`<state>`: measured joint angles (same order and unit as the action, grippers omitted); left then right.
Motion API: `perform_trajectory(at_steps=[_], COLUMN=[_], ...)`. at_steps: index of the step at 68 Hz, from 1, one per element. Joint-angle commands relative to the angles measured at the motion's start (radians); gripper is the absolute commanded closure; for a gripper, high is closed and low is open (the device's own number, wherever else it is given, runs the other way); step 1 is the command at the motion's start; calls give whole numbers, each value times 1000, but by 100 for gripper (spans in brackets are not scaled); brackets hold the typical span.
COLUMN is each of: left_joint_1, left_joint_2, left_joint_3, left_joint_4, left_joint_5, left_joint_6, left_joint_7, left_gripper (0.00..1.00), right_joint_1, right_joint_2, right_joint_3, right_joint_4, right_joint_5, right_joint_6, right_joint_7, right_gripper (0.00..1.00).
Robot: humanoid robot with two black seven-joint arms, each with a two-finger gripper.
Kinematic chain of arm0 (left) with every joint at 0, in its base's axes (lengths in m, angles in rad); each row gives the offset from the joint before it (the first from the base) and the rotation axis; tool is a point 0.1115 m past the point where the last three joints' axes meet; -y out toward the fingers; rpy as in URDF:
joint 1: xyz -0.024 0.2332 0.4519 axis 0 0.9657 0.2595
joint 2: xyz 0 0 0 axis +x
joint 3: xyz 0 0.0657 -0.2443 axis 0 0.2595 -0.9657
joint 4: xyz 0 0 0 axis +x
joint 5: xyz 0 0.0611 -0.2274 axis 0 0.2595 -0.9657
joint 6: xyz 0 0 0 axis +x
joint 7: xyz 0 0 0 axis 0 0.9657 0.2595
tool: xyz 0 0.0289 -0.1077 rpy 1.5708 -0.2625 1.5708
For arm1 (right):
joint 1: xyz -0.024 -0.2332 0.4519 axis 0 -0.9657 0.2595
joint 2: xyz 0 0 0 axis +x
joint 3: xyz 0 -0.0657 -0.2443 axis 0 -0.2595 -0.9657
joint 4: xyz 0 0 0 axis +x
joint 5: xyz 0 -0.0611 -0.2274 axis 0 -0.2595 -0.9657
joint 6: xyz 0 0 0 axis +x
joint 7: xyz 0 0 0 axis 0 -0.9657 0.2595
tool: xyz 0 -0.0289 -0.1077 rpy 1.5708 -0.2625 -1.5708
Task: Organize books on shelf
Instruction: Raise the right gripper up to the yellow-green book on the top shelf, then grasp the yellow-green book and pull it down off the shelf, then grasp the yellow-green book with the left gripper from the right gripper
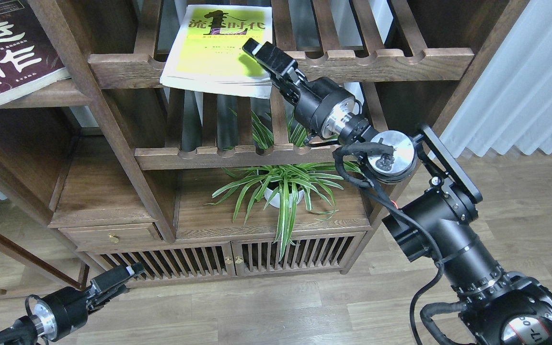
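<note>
**Right gripper at the yellow-green book on the slatted rack**

Nearest, low at the left, the black left gripper (121,278) hangs above the pale wood-plank floor (266,306), touching nothing; its fingers lie close together, though whether they are fully clenched I cannot tell.

Further in, a green spider plant in a white pot (276,191) stands on the lower board of the dark-brown wooden bookcase (113,143).

Above it, the black right gripper (259,53) reaches to the lower right corner of the large yellow-green paperback with black characters (218,48), which lies flat on a slatted rack with a scalloped front rail (362,60), overhanging that rail. Whether the fingers grasp the book I cannot tell.

Far left, the thick maroon paperback with white characters (10,52) lies on a plain flat brown board shelf (51,96).
</note>
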<state>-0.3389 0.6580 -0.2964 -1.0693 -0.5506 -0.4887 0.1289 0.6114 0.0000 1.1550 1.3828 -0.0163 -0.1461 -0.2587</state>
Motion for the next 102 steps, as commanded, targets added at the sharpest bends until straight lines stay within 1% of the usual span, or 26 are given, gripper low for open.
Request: perform_trajectory(at_steps=[1,2,6,9,14,19,27,34,36,38,41,50,55,60,63,69,74,83,86,102], left_joint_1=[0,0,0,0,0,-2,-3,-3,-2,-2,-2,-3,-5,-5,-5,-3,-6,-6,-5,-3], left_joint_2=[0,2,2,2,2,2,2,2,2,2,2,0,2,3,5,8,8,8,9,11], left_joint_3=[-3,-4,-6,-6,-7,-13,-29,-101,-119,-176,-207,-274,-305,-328,-342,-351,-359,-369,-371,-386], left_joint_4=[0,0,0,0,0,0,0,0,0,-4,-12,-41,-87,-136,-184,-282,-333,-400,-446,-485], left_joint_5=[0,0,0,0,1,0,-8,-12,-12,-14,-15,-17,-17,-18,-20,-37,-52,-58,-58,-58], left_joint_6=[0,0,0,0,0,0,0,0,0,0,0,0,0,0,0,0,0,0,0,0], left_joint_7=[0,0,0,0,0,0,-2,-2,-3,-12,-15,-21,-23,-37,-57,-120,-143,-146,-146,-149], left_gripper=[0,0,0,0,0,1,0,0,0,0,0,1,1,1,1,1,2,2,2,3], right_joint_1=[-10,-12,-13,-15,-19,-33,-91,-174,-189,-234,-261,-344,-387,-410,-421,-427,-427,-427,-427,-426], right_joint_2=[0,0,0,0,0,0,0,0,0,0,0,0,0,0,0,0,0,0,0,0], right_joint_3=[3,3,5,6,6,6,6,6,6,5,2,-12,-34,-54,-63,-75,-83,-83,-84,-83], right_joint_4=[-2,-1,-1,1,4,7,10,18,19,22,25,25,27,25,22,15,10,7,4,-22], right_joint_5=[4,6,6,6,10,19,42,67,73,99,114,154,173,190,196,194,194,193,191,190], right_joint_6=[46,55,74,83,92,121,227,345,365,431,476,582,631,635,635,635,635,635,635,635], right_joint_7=[-37,-54,-88,-103,-112,-134,-185,-230,-230,-230,-230,-230,-230,-230,-230,-230,-230,-230,-230,-230], right_gripper=[93,95,96,97,97,97,97,97,97,97,97,97,97,97,97,97,97,97,97,97])
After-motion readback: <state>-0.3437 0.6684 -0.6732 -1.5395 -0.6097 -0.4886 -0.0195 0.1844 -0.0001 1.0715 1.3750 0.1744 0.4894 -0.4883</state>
